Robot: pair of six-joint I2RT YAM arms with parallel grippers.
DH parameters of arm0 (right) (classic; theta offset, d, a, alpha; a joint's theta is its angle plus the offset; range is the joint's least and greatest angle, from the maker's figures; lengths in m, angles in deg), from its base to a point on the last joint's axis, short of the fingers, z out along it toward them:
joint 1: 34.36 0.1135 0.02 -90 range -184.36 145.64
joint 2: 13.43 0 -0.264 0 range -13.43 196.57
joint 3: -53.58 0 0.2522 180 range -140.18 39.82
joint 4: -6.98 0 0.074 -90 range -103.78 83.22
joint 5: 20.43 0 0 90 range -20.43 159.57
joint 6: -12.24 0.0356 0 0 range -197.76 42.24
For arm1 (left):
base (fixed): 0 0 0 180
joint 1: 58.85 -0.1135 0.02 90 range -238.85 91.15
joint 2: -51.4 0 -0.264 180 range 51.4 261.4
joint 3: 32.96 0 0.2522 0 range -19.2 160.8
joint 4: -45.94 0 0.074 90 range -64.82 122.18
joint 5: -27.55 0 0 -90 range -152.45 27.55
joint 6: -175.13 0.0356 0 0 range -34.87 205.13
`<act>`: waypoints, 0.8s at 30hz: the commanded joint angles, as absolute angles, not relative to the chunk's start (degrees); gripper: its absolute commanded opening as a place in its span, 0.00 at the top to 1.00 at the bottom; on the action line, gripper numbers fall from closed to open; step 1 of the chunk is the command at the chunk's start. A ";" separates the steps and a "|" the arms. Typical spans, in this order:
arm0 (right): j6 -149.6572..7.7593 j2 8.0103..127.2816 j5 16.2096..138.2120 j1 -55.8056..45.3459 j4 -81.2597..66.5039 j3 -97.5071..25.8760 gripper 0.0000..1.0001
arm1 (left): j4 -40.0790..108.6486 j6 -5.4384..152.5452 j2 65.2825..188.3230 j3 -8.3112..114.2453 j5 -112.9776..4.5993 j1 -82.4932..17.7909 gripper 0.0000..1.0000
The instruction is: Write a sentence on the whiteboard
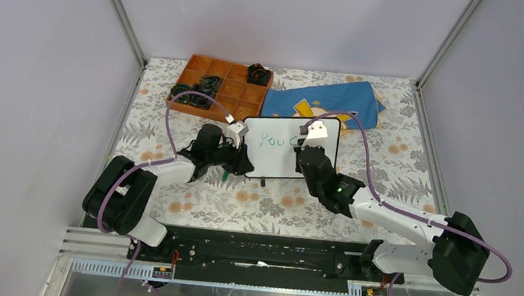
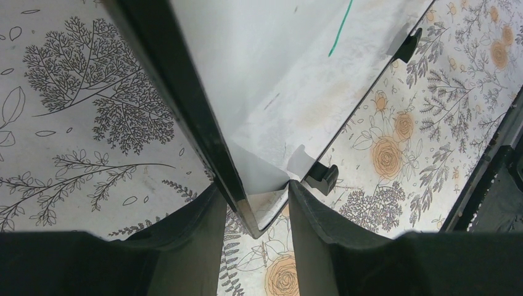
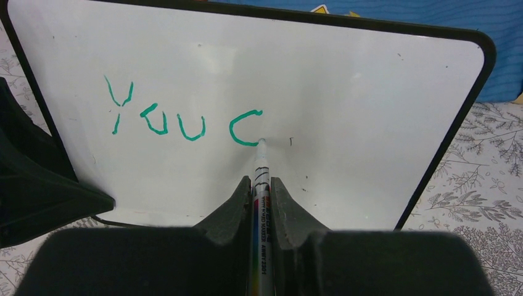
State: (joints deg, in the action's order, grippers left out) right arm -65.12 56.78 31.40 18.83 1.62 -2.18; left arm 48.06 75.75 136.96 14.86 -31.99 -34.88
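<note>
My left gripper pinches the near left corner of the whiteboard, holding it tilted up at mid-table over the floral cover, just in front of the blue cloth. My right gripper is clamped narrow on the green marker, whose tip touches the board just right of the "c". The sentence reads only "You c". I judge it well short of half done, with the rest of that word and all that follows left to write.
</note>
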 commanded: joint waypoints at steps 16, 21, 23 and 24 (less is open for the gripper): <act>-65.83 50.56 30.43 17.61 1.94 -0.81 1.00 | 47.65 77.14 136.28 16.70 -33.70 -34.24 0.53; -65.45 51.56 30.90 17.19 2.91 -0.99 1.00 | 47.41 77.35 136.29 16.80 -33.93 -34.08 0.53; -65.39 51.81 30.69 17.05 3.12 -1.09 1.00 | 47.15 77.48 136.38 16.91 -34.05 -33.98 0.53; -65.36 51.95 30.60 16.98 3.27 -1.13 1.00 | 47.13 77.53 136.46 16.95 -34.10 -33.91 0.53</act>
State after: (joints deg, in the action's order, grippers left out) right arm -65.71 51.51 31.51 17.70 1.38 -0.76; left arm 47.86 75.88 136.96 14.86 -32.89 -34.45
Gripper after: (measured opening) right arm 0.161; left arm 0.476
